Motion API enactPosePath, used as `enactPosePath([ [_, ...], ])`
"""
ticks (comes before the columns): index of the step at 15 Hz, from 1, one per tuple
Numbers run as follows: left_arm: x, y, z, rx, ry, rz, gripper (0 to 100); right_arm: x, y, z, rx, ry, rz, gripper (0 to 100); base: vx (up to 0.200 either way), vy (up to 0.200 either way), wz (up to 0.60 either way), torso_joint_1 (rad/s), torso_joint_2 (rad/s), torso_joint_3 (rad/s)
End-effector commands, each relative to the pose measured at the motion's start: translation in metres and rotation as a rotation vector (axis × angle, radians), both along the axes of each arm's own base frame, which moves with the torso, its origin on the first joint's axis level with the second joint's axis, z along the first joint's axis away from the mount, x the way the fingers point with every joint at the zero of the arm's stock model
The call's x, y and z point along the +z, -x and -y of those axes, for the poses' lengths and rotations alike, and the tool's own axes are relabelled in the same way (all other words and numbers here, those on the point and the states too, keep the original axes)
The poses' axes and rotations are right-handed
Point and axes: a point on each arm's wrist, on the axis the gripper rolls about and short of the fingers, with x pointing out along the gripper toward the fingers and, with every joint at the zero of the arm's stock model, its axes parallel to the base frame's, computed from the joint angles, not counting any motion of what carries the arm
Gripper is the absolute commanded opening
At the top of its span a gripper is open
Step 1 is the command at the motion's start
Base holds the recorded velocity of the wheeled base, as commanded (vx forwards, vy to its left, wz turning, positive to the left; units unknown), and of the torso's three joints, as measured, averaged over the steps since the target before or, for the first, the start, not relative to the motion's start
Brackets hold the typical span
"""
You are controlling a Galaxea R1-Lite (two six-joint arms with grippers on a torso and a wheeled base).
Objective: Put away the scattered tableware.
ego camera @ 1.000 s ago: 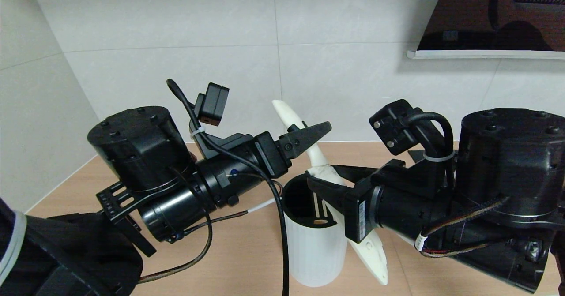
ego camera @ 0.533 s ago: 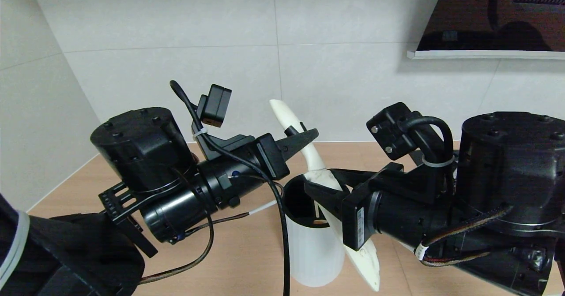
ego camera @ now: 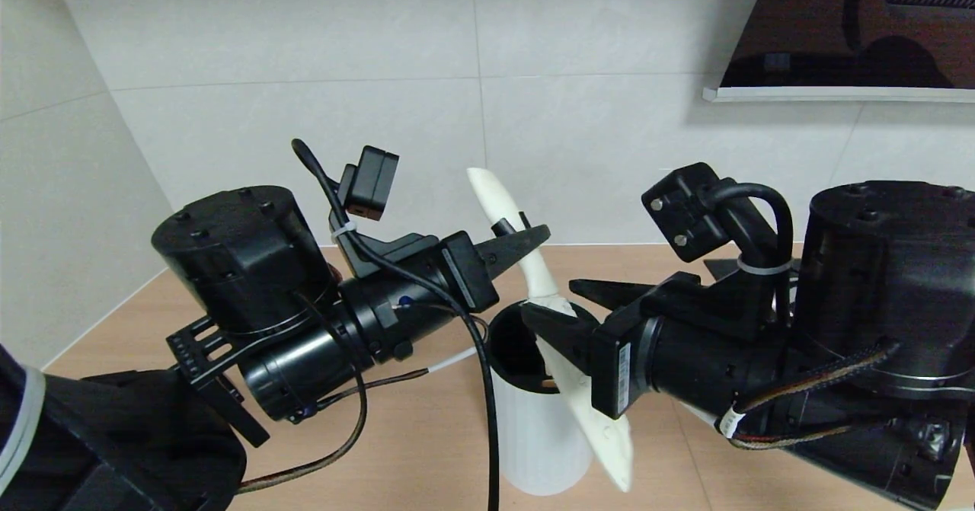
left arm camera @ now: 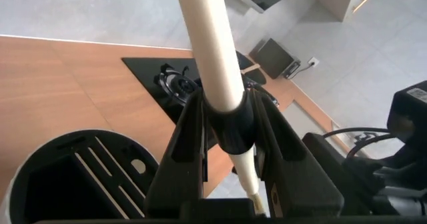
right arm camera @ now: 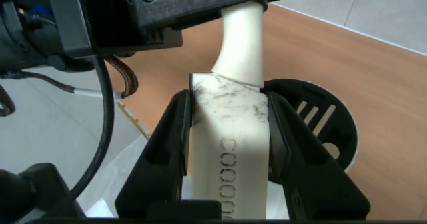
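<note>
1. Left gripper (ego camera: 525, 241) (left arm camera: 227, 117): raised above the counter (ego camera: 426, 427), to the left of the holder. Its jaws are closed on the round handle of the white knife (ego camera: 499, 199) (left arm camera: 210, 44) (right arm camera: 230, 157).
2. Knife: held in the air and tilted. The handle end points up toward the wall. The flat slotted blade hangs low in front of the holder's right side. The shaft crosses above the holder's rim.
3. Holder (ego camera: 533, 435) (left arm camera: 73, 177) (right arm camera: 320, 124): a white cylinder with a black divided insert, upright on the counter. The visible compartments contain no utensils.
4. Right gripper (ego camera: 550, 301) (right arm camera: 230, 137): to the right of the holder. Its jaws are opening around the wide upper part of the blade.

Status: 1 utensil is lifted and gripped by 1 gripper. It is judged not yet stowed. Remaining: stand the knife upright and lower it into a compartment.
</note>
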Motion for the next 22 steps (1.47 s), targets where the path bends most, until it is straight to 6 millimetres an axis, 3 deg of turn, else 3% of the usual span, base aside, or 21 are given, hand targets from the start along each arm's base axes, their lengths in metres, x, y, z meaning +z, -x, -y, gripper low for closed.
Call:
enactPosePath([
  [1, 0.005, 0.001, -0.001, 0.000, 0.012, 0.012, 0, 0.001, 0.001, 0.001, 0.001, -0.004, -0.002, 100, 0.000, 0.000, 0.00, 0.000, 0.00, 0.000],
  [8, 0.010, 0.002, -0.002, 0.015, 0.018, 0.028, 0, 0.005, 0.003, 0.009, -0.015, -0.008, 0.005, 100, 0.000, 0.000, 0.00, 0.000, 0.00, 0.000],
  [11, 0.040, 0.006, -0.007, 0.099, 0.007, 0.066, 0, 0.025, 0.001, 0.038, -0.081, -0.040, 0.030, 100, 0.000, 0.000, 0.00, 0.000, 0.00, 0.000],
  [12, 0.062, 0.004, -0.009, 0.200, -0.044, 0.084, 0, 0.035, 0.001, 0.056, -0.122, -0.051, 0.039, 100, 0.000, 0.000, 0.00, 0.000, 0.00, 0.000],
  [15, 0.085, 0.006, -0.013, 0.343, -0.224, 0.152, 0, 0.047, -0.004, 0.079, -0.202, -0.072, 0.062, 100, 0.000, 0.000, 0.00, 0.000, 0.00, 0.000],
  [19, 0.074, 0.025, -0.022, 0.385, -0.334, 0.182, 0, 0.046, -0.015, 0.088, -0.262, -0.066, 0.060, 100, 0.000, 0.000, 0.00, 0.000, 0.00, 0.000],
  [22, 0.077, 0.031, 0.001, 0.478, -0.337, 0.173, 0, 0.044, -0.015, 0.088, -0.259, -0.049, 0.044, 100, 0.000, 0.000, 0.00, 0.000, 0.00, 0.000],
])
